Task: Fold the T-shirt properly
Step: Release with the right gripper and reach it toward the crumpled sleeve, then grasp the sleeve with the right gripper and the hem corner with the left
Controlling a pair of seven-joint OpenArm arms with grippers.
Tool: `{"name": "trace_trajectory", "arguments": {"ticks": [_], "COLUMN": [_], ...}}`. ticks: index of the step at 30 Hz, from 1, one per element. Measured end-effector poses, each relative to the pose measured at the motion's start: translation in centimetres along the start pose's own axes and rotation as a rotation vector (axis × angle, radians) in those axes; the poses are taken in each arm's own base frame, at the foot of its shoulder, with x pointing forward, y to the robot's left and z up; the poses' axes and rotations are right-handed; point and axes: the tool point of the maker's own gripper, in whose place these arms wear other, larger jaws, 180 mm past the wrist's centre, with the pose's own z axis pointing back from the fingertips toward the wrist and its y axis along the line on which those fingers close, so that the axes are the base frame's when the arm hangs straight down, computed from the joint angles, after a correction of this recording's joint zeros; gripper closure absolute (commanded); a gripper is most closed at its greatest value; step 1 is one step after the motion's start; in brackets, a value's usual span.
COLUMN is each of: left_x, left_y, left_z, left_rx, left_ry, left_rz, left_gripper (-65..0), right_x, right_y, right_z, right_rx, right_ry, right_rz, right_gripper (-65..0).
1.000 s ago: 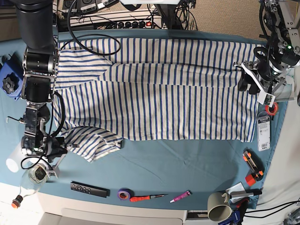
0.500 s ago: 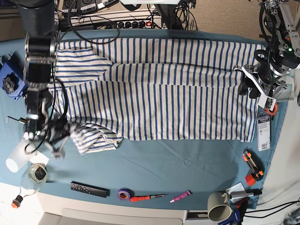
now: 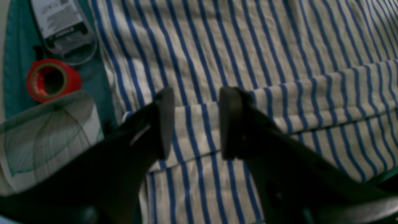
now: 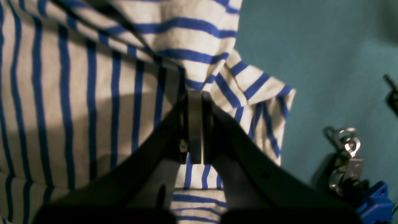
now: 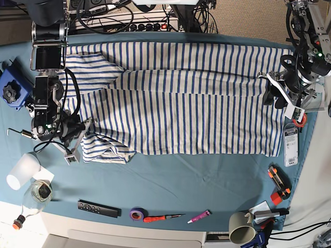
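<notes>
Between the right gripper's jaws: T-shirt sleeve, pinched shut.
Left gripper at the shirt's 3 o'clock edge, jaws apart astride a fold.

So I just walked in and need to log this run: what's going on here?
A two-armed robot is folding a striped T-shirt spread on a blue table. Its right hand is shut on the bunched sleeve at the shirt's lower corner. Its left hand hangs open over a folded edge at the opposite end, gripping nothing.
</notes>
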Motion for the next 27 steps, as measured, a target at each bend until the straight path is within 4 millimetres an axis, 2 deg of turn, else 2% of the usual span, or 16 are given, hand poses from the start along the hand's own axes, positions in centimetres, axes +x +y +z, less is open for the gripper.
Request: {"name": "trace_trajectory", "arguments": {"ticks": [5,9,11,13,16,18,19,25,27], "left_x": [0.0,0.0,0.0,0.0,0.0,0.0,0.0,0.0,0.0], "left_y": [0.0,0.0,0.0,0.0,0.0,0.0,0.0,0.0,0.0], "left_z": [0.0,0.0,0.0,0.0,0.0,0.0,0.0,0.0,0.0], "left_rx": [0.000,0.000,0.000,0.000,0.000,0.000,0.000,0.000,0.000], "left_ry": [0.000,0.000,0.000,0.000,0.000,0.001,0.000,0.000,0.000], "left_rz": [0.000,0.000,0.000,0.000,0.000,0.000,0.000,0.000,0.000], "left_gripper": [-24.9,-24.9,-24.9,-24.9,-24.9,-24.9,-24.9,-24.9,-24.9], "right_x": [-0.6,-0.3,0.8,2.8,6.7,8.3,8.5,6.2,6.1], "right_y": [0.0,-0.5,-0.9,-1.6,-3.7,-5.6,-6.3,-6.9,-7.4], "right_z": [0.0,0.2,0.7,1.7,3.7,4.9,4.9,0.2,-0.8], "right_rx": [-0.001,-0.024,-0.033,-0.047,-0.079,-0.126,-0.140,-0.088,-0.078], "right_ry": [0.030,0.032,0.005,-0.070,-0.240,-0.341,-0.357,-0.268,-0.263], "right_rz": [0.019,0.017,0.010,-0.002,-0.065,-0.120,-0.137,-0.234,-0.266], "right_gripper": [-21.8,-22.8,-22.8,-22.8,-22.8,-22.8,-22.8,-22.8,-22.8]}}
